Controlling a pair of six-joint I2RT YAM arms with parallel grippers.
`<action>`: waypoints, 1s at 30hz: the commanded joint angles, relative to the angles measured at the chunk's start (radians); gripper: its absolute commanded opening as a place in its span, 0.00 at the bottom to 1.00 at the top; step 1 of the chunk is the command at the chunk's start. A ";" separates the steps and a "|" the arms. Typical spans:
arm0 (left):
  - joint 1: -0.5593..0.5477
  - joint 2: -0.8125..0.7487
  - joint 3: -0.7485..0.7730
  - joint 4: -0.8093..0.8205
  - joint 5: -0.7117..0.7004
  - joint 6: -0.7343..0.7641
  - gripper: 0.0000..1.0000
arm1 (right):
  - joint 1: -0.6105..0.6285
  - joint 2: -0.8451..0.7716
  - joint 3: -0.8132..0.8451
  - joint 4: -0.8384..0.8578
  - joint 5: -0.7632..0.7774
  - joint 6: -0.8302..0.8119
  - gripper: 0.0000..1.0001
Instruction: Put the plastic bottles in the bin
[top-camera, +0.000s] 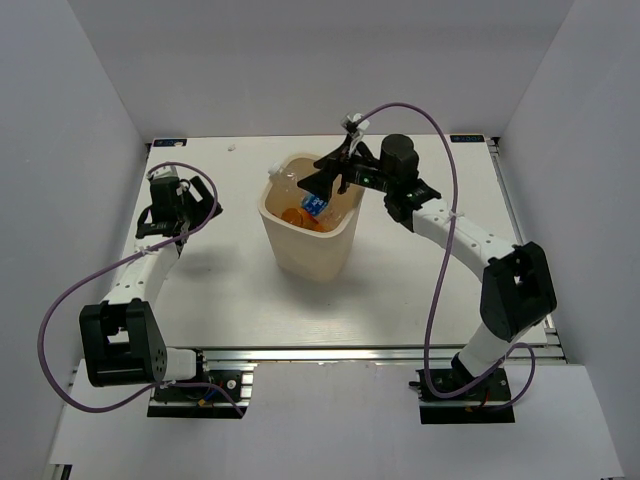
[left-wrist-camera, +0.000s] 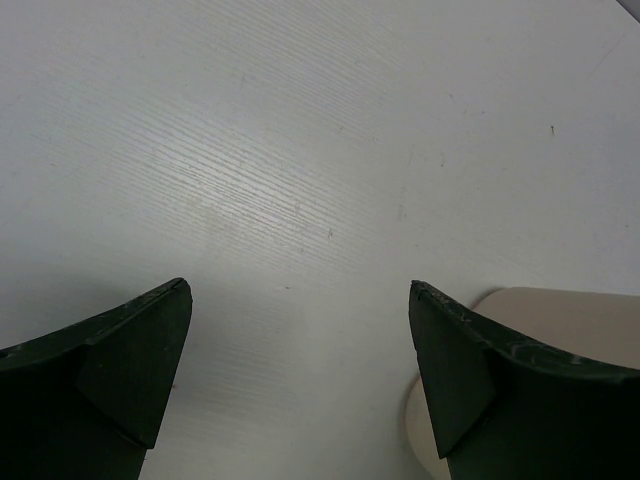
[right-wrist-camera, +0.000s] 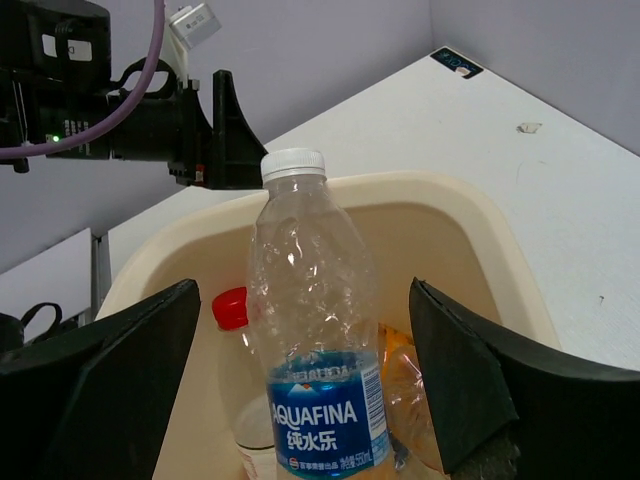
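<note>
The white table (top-camera: 230, 290) was seen bearing the cream bin (top-camera: 305, 255) near its middle. The right gripper (top-camera: 327, 183) was held over the bin's far rim, its jaws spread wide, with nothing clamped. The left gripper (left-wrist-camera: 300, 290) was held over bare table to the left of the bin, its jaws likewise apart and empty. Between the right fingers, touched by neither, a clear bottle with a blue label (right-wrist-camera: 315, 340) was seen leaning inside the bin. Beside it, lower down, a red-capped bottle (right-wrist-camera: 232, 310) and an orange bottle (right-wrist-camera: 410, 385) were lodged.
</note>
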 joint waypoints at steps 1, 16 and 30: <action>-0.001 -0.042 -0.010 0.019 0.012 0.000 0.98 | -0.004 -0.080 -0.010 0.066 0.017 -0.007 0.90; -0.003 -0.070 -0.015 0.001 -0.042 0.006 0.98 | -0.132 -0.363 -0.148 -0.116 0.544 0.016 0.89; -0.003 -0.242 -0.113 0.120 -0.060 0.015 0.98 | -0.235 -0.609 -0.544 -0.271 0.912 0.130 0.89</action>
